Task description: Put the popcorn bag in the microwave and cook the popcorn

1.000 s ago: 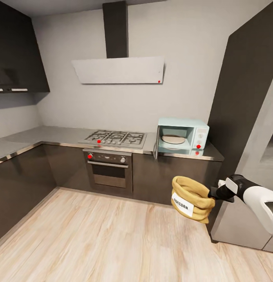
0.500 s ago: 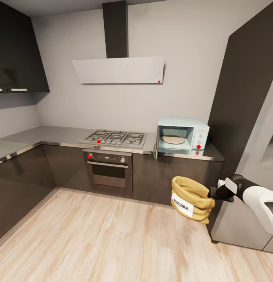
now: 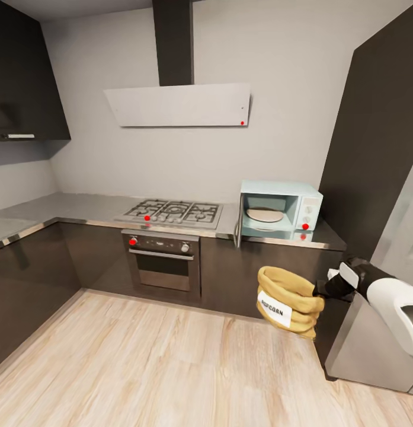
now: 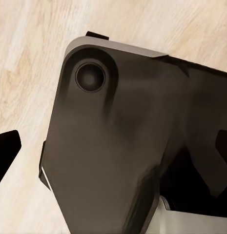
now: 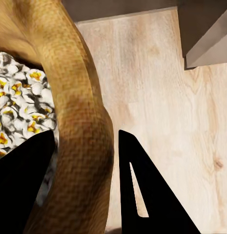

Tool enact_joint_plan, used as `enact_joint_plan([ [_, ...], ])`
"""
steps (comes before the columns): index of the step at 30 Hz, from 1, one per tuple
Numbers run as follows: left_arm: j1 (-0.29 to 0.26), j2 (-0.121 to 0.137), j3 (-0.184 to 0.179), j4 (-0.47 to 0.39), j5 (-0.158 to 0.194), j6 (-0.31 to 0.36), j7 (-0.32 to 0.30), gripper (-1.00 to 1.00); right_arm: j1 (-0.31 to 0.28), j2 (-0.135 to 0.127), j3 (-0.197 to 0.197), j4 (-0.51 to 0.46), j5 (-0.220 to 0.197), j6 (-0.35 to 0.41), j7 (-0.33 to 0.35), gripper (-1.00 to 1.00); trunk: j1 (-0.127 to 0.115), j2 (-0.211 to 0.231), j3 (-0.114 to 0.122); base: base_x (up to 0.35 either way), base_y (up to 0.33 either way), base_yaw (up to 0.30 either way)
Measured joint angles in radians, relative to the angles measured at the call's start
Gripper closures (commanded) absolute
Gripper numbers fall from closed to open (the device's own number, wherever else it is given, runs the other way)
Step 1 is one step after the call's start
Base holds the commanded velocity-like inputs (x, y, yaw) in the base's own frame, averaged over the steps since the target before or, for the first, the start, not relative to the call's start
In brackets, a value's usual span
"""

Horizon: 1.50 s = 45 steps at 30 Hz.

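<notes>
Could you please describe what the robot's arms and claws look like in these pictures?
In the head view, the right arm has a glossy white shell ending in a black wrist with a small white block. The right claw has flat black wedge-shaped fingers, one with a narrow slot. In the left wrist view, smooth dark panels with a round recess show.

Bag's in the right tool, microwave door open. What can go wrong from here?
1. The right tool pinches only the rolled rim of the tan burlap popcorn bag, which hangs over the wood floor; a slip would likely drop it.
2. The bag tilts, so its popped kernels may spill.
3. The pale mint microwave has its door edge-on at the left; the bag could clip it going in.
</notes>
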Motion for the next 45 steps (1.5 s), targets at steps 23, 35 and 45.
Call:
enact_joint_plan([
  [23,0.0,0.0,0.005,0.0,0.006,0.0,0.002,-1.0,0.002,-0.03,-0.011,-0.573,0.016,0.237,-0.108,1.0,0.0,0.0,0.0,0.0,0.0,0.0],
  [35,0.0,0.0,0.005,0.0,0.009,0.01,0.005,-1.0,-0.008,-0.025,-0.012,-0.575,0.015,0.237,-0.122,1.0,0.0,0.0,0.0,0.089,0.0,0.0],
  [45,0.0,0.0,0.003,0.0,0.002,0.012,0.005,-1.0,-0.009,-0.026,-0.012,-0.575,0.021,0.237,-0.131,1.0,-0.001,0.0,0.0,0.32,0.0,0.0],
])
